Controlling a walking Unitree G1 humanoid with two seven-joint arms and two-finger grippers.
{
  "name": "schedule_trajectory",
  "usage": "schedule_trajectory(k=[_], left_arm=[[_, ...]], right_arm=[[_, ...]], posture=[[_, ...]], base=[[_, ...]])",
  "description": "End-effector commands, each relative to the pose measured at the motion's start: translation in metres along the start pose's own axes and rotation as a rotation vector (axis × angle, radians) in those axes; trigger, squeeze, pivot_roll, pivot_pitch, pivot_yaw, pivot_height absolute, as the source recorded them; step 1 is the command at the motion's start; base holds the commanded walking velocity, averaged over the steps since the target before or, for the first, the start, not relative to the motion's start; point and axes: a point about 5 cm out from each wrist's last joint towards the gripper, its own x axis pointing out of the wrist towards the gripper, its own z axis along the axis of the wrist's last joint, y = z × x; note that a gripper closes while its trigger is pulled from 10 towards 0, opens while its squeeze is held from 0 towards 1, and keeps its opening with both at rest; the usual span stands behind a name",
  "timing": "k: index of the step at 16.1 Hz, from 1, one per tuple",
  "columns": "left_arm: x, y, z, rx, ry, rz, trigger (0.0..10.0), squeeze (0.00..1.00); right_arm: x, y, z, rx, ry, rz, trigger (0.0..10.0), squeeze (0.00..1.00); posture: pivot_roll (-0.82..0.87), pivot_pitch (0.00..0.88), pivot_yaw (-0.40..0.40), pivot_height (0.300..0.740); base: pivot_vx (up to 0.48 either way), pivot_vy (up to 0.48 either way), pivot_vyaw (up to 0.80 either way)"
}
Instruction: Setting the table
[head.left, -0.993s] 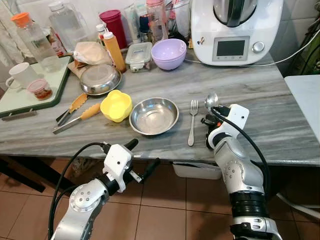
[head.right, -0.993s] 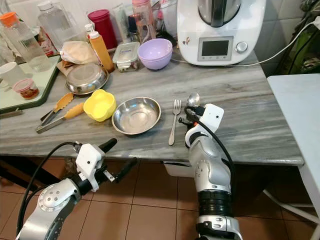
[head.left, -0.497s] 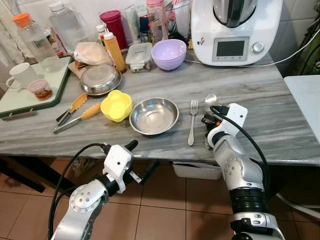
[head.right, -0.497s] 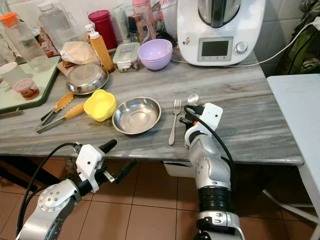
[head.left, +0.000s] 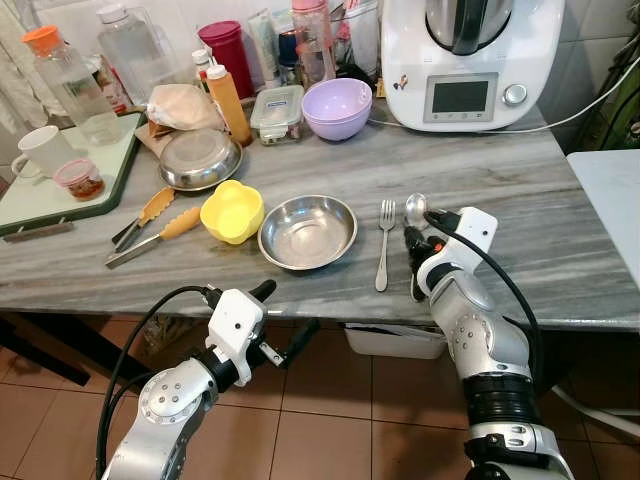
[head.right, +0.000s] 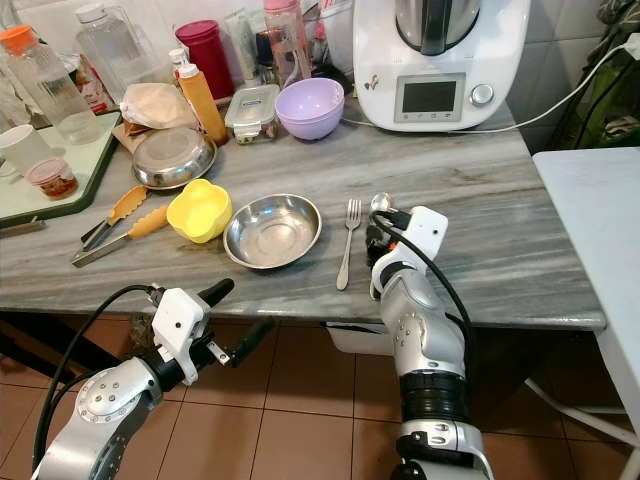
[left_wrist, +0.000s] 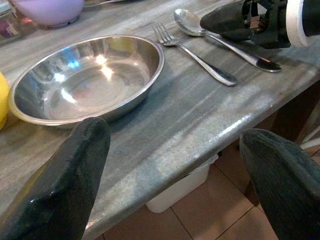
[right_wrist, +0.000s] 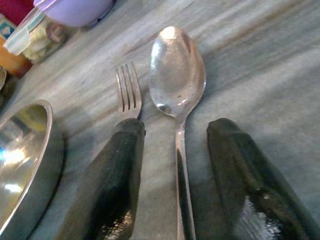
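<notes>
Between your left gripper (left_wrist: 175, 185)'s spread fingers you see the steel bowl (left_wrist: 85, 77), fork (left_wrist: 192, 52) and spoon (left_wrist: 220, 40) on the marble counter (left_wrist: 170, 130); the right gripper (left_wrist: 235, 22) sits over the spoon's handle.

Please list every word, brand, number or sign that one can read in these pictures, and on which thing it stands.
No text can be read.
Kitchen machine: its grey screen shows nothing legible.
Bottles at the back: labels too small and blurred to read.
Squeeze bottle: no readable label.

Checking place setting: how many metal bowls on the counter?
2: one steel bowl at the counter's front, left of the fork; another farther back, beside the sauce bottle.
</notes>
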Motion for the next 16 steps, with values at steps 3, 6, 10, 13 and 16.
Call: schedule_trajectory(k=[3, 6, 10, 13, 16], left_arm=[[-0.002, 0.004, 0.002, 0.019, 0.007, 0.018, 10.0, 0.00], [-0.002, 0.004, 0.003, 0.019, 0.007, 0.020, 10.0, 0.00], [-0.001, 0.006, 0.005, 0.025, 0.001, 0.027, 10.0, 0.00], [0.000, 0.009, 0.006, 0.027, -0.009, 0.046, 10.0, 0.00], [0.000, 0.010, 0.007, 0.022, -0.013, 0.054, 10.0, 0.00]], right_arm=[[-0.003, 0.001, -0.019, -0.109, 0.071, 0.024, 10.0, 1.00], [-0.003, -0.002, -0.019, -0.118, 0.071, 0.009, 10.0, 1.00], [-0.001, 0.001, -0.002, -0.194, -0.001, 0.035, 10.0, 1.00], [-0.006, 0.013, 0.009, -0.280, -0.099, 0.109, 10.0, 1.00], [-0.015, 0.028, 0.020, -0.362, -0.226, 0.183, 10.0, 1.00]], posture=[[-0.13, 0.102, 0.167, 0.740], [-0.13, 0.102, 0.168, 0.740], [-0.13, 0.103, 0.171, 0.740], [-0.13, 0.100, 0.166, 0.740], [-0.13, 0.099, 0.165, 0.740]], base=[[0.000, 0.000, 0.00], [0.000, 0.000, 0.00], [0.000, 0.000, 0.00], [0.000, 0.000, 0.00], [0.000, 0.000, 0.00]])
